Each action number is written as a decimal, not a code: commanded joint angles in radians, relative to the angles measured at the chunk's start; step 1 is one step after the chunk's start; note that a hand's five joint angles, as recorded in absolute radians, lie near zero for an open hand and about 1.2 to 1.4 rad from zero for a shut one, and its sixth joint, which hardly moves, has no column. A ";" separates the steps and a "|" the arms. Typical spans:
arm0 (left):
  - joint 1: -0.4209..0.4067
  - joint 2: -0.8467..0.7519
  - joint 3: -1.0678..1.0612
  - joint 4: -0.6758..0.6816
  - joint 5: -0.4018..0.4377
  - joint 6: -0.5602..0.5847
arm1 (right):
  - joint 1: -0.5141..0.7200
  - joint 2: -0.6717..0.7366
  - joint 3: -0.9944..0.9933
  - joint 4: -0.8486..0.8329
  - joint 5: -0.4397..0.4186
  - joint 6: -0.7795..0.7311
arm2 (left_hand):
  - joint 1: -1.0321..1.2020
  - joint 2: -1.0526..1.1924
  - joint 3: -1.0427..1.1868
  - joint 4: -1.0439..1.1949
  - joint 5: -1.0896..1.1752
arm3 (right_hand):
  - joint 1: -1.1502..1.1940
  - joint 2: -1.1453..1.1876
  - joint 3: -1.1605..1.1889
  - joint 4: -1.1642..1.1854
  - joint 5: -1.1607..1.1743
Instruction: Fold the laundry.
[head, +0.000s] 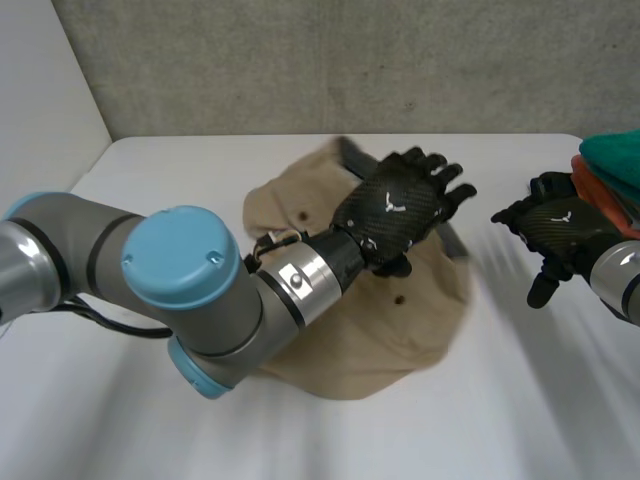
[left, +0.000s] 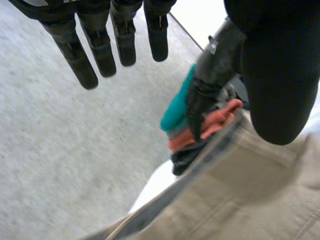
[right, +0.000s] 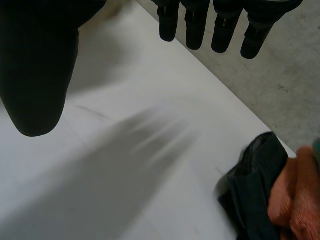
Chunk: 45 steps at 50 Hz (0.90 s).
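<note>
A tan garment (head: 400, 330) lies crumpled in the middle of the white table (head: 520, 400), with a dark band along its far edge. My left hand (head: 395, 210) hovers over its far part, open, fingers straight and holding nothing. In the left wrist view the fingers (left: 102, 50) point out past the tan cloth (left: 240, 200) below the palm. My right hand (head: 555, 230) is to the right of the garment, apart from it, open with spread fingers. Its fingers (right: 195, 27) hang straight above the bare table (right: 150, 125).
A stack of folded clothes (head: 615, 165), teal over orange, sits at the table's right edge just behind my right hand. The stack (left: 177, 112) appears beyond the tan cloth, and its dark and orange layers (right: 270, 200) lie beside my right hand. A grey wall stands behind the table.
</note>
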 joint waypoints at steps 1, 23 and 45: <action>-0.001 0.056 -0.009 -0.081 -0.116 0.011 | -0.029 -0.007 0.004 -0.001 -0.059 -0.020 | -0.045 -0.041 -0.045 -0.036 -0.028 | -0.057 -0.042 -0.033 -0.034 -0.043; 0.002 0.351 -0.544 -0.355 -0.628 -0.003 | -0.035 0.095 0.058 -0.007 -0.312 -0.452 | 0.070 0.074 0.070 0.079 0.086 | 0.024 0.039 0.048 0.046 0.037; 0.044 0.121 -0.486 -0.125 -0.625 0.017 | 0.013 0.313 -0.055 -0.180 -0.213 -0.466 | 1.073 1.077 1.073 1.082 1.090 | 1.165 1.180 1.189 1.187 1.178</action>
